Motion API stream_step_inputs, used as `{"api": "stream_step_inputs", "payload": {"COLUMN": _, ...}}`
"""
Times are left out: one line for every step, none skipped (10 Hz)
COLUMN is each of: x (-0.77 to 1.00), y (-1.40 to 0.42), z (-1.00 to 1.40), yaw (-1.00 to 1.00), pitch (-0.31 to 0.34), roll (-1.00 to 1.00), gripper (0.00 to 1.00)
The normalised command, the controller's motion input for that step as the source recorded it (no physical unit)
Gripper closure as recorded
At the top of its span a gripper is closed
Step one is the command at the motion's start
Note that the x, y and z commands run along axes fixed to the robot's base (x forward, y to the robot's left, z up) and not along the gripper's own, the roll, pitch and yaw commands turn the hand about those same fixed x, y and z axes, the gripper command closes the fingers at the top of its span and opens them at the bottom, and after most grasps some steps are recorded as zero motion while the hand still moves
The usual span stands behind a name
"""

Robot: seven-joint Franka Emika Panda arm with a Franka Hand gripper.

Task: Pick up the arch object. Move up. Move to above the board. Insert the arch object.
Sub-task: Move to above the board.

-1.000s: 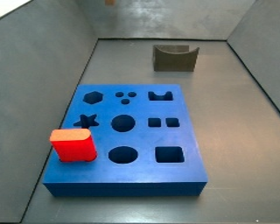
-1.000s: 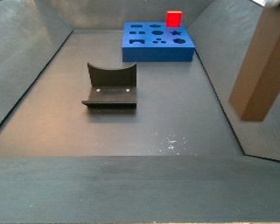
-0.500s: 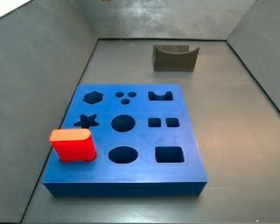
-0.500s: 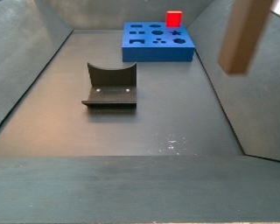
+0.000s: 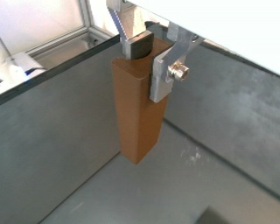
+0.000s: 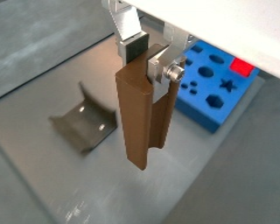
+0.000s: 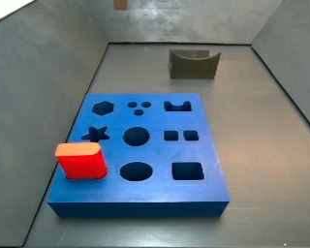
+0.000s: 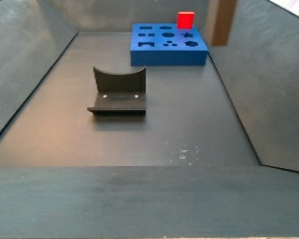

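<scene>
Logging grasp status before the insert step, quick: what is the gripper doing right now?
Gripper: closed on the arch object, holding it upright by its top end, lifted clear of the floor, not yet over the board.

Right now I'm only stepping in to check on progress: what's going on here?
The gripper is shut on the arch object, a long brown bar hanging upright from its fingers, clear of the floor. The board lies apart from it, a red block standing in one corner. The fixture stands nearby. Insertion is not yet done.
</scene>
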Motion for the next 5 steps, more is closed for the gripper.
{"api": "stream_step_inputs", "payload": {"x": 0.26, "y": -1.0, "z": 0.09, "yaw": 0.01, "pitch": 0.065, "roll": -0.02, "gripper": 1.0}}
{"api": "stream_step_inputs", "payload": {"x": 0.26, "y": -1.0, "z": 0.09, "yaw": 0.01, "pitch": 0.083, "roll": -0.01, "gripper": 1.0}}
{"api": "stream_step_inputs", "payload": {"x": 0.27, "y": -1.0, "z": 0.09, "yaw": 0.01, "pitch": 0.101, "roll": -0.01, "gripper": 1.0}}
{"api": "stream_step_inputs", "payload": {"x": 0.28, "y": -1.0, "z": 0.1, "yaw": 0.01, "pitch": 0.116, "roll": -0.02, "gripper": 1.0}}
{"api": "stream_step_inputs", "payload": {"x": 0.29, "y": -1.0, "z": 0.1, "yaw": 0.0, "pitch": 0.126, "roll": -0.01, "gripper": 1.0}}
